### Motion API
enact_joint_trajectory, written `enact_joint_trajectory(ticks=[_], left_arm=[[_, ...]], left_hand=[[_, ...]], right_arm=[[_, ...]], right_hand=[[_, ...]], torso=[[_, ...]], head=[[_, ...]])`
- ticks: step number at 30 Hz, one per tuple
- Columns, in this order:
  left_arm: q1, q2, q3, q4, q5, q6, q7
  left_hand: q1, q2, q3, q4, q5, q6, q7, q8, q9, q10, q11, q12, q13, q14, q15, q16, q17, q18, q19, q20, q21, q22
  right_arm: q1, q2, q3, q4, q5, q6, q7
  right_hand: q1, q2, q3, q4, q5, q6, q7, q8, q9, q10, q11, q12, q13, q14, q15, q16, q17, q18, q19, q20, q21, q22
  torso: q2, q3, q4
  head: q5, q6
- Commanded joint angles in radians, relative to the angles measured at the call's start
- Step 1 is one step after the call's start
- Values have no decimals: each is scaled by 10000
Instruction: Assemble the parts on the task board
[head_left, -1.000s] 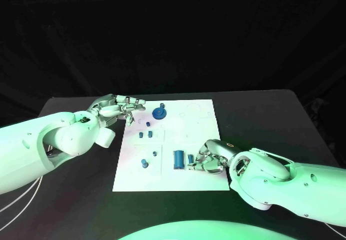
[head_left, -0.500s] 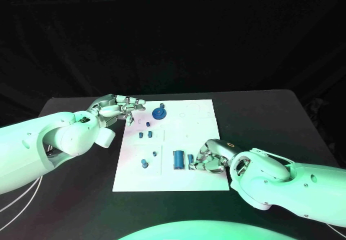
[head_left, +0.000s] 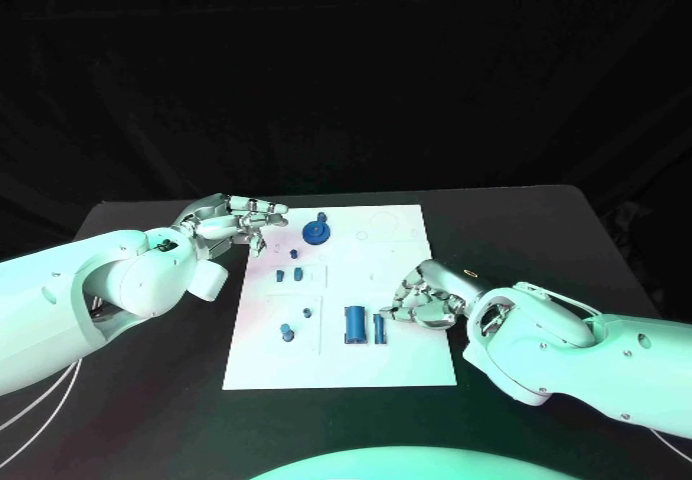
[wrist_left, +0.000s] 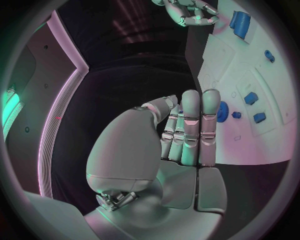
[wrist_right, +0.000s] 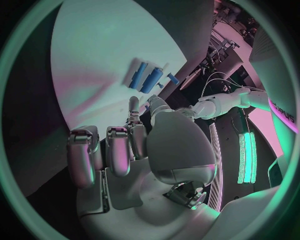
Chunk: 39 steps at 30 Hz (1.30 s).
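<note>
Right hand (head_left: 420, 302) lifted off slim part (head_left: 381, 328), fingers curled, empty; left hand (head_left: 231, 218) loosely curled, empty.

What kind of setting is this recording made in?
Probably a robotics lab or demo booth: a black table against dark drapes, a white task board with small blue parts laid out on it, and coloured light strips seen in the wrist views.

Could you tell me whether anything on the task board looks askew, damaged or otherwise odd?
Nothing stands out: the task board lies flat, and the blue parts rest on it, none visibly broken or off its edge.
</note>
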Motion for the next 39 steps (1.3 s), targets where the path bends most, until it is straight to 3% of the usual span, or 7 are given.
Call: enact_joint_trajectory(ticks=[1, 6, 10, 16, 21, 39], left_arm=[[-1, 56, 3, -20, -30, 123, 97], [-2, 82, 2, -26, -30, 127, 100], [-2, 83, 2, -22, -30, 126, 102], [-2, 69, 1, -3, -30, 128, 97], [-1, 62, 1, 5, -30, 134, 95], [-1, 50, 1, 24, -30, 166, 82]], left_hand=[[-80, 38, 33, 14, 25, -64, 7, 60, -2, -59, -6, 49, -6, -58, -4, -8, -10, 184, -73, -24, -27, -9], [-85, 40, 33, 17, 25, -65, 7, 61, -2, -60, -5, 51, -6, -59, -4, -8, -11, 184, -75, -23, -30, -13], [-85, 40, 33, 17, 25, -65, 7, 61, -2, -60, -5, 51, -6, -59, -4, -8, -11, 184, -75, -23, -30, -13], [-85, 40, 33, 17, 25, -65, 7, 61, -2, -60, -5, 51, -6, -59, -4, -8, -11, 184, -75, -23, -30, -13], [-85, 40, 33, 17, 25, -65, 7, 61, -2, -60, -5, 51, -6, -59, -4, -8, -11, 184, -75, -23, -30, -13], [-85, 40, 33, 17, 25, -65, 7, 61, -2, -60, -5, 51, -6, -59, -4, -8, -11, 184, -75, -23, -30, -13]], right_arm=[[132, 6, -1, -165, 744, -349, 596], [237, 156, -1, -378, 716, -175, 537], [178, 329, -13, -513, 398, 40, 318], [14, 495, -25, -620, -270, 315, -21], [-131, 621, -31, -681, -880, 481, -302], [-370, 1030, -33, -921, -1923, 484, -818]], right_hand=[[97, 42, -79, -27, 88, -49, -13, -52, -13, 98, 46, 13, 1271, 826, 7, -24, 1612, -66, 1043, 11, 45, 2630], [208, 76, -109, -69, 107, -8, -30, -29, -10, 140, 33, 118, 1325, 838, 0, 8, 1660, -66, 1043, 13, 45, 2630], [436, 79, -176, -189, -16, 61, -71, 19, 2, 214, -1, 284, 1412, 849, -24, 34, 1697, -66, 1043, 1, 45, 2630], [836, 52, -254, -442, -826, 164, -135, 119, 30, 342, -58, 590, 1573, 854, -71, 43, 1713, -66, 1043, -37, 45, 2630], [1065, -20, -295, -611, -1125, 210, -170, 183, 47, 401, -87, 742, 1654, 858, -94, 57, 1733, -66, 1043, -58, 45, 2630], [1218, 32, -305, -714, -1315, 304, -220, 289, 78, 506, -127, 1026, 1802, 885, -125, 139, 1855, -66, 1043, -84, 45, 2630]], torso=[[-35, -41, 13], [6, 0, 25], [-7, -8, 5], [1, -5, -5], [-7, -6, -1], [-9, -16, 4]], head=[[-44, 37], [-7, 25], [36, -9], [69, -56], [96, -98], [104, -142]])
